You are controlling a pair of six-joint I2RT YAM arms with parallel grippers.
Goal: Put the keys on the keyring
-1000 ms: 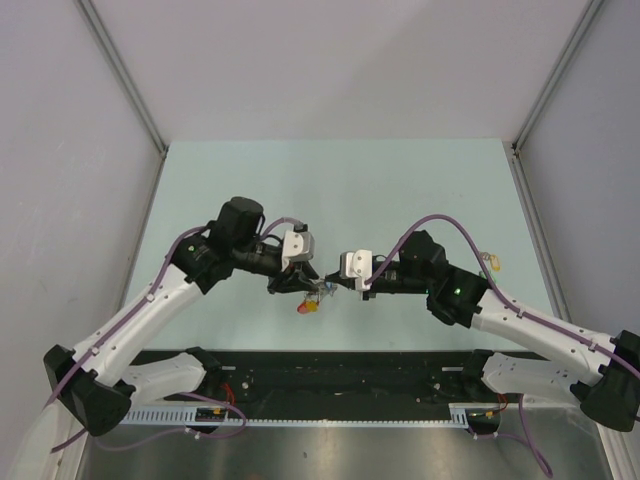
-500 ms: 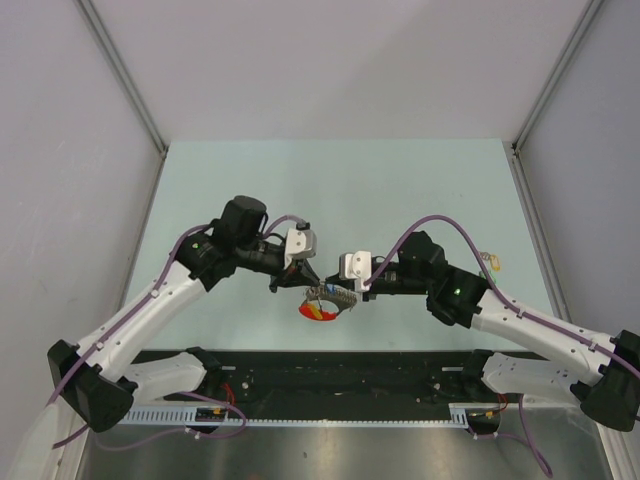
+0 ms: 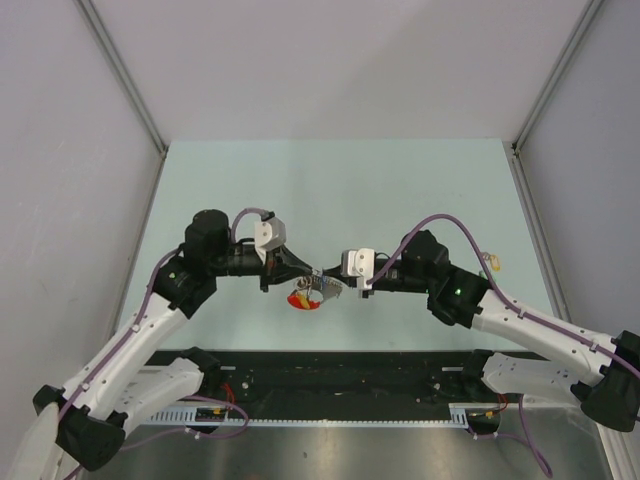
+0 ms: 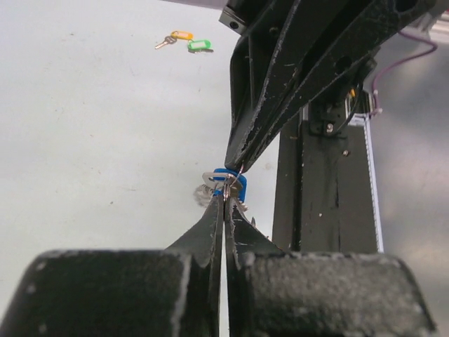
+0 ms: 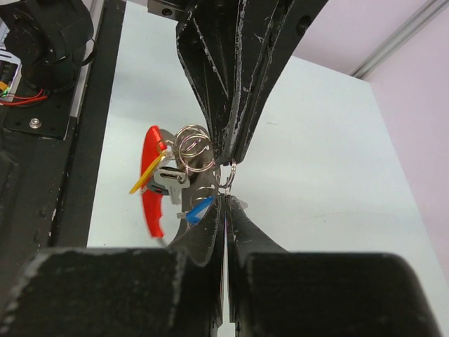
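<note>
Nose to nose above the worktop, the left gripper and right gripper both look pinched fully shut on the thin rings of the keyring. Its red band dangles between them, with a blue-tagged key at the tips. I'd hold one side still and twist the other gently, since a tug could slip the wire. A yellow-tagged key waits well apart.

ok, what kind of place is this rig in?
Likely a lab robot test cell: pale green tabletop, plain grey enclosure walls with aluminium corner posts, black base rail carrying two white-and-black arms.
</note>
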